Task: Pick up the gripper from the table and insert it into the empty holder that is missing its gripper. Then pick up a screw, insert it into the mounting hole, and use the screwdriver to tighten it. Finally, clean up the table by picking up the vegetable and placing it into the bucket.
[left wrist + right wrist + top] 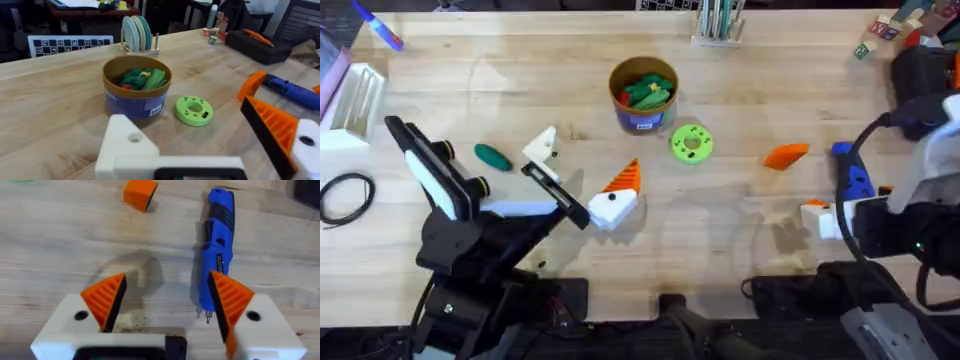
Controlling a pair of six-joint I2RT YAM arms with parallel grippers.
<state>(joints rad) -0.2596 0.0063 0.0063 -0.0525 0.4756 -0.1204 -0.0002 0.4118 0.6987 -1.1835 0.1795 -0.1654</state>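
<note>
The holder [556,190], a plain white finger mount, is on my left gripper. The gripper [614,203], an orange wedge, lies loose on the table. My left gripper [586,158] stands open with nothing between. The dark green vegetable [492,157] lies left of it. The bucket [642,118] holds green toys. My right gripper [167,302] is open low over the table, its right finger [231,297] over the tip end of the blue screwdriver [218,240].
A light green disc [691,142] with a small dark piece on it lies right of the bucket. The orange wedge [786,154] is near the screwdriver [852,175]. A plate rack [137,32], black case [920,70], marker [380,28] and cable [345,195] line the edges.
</note>
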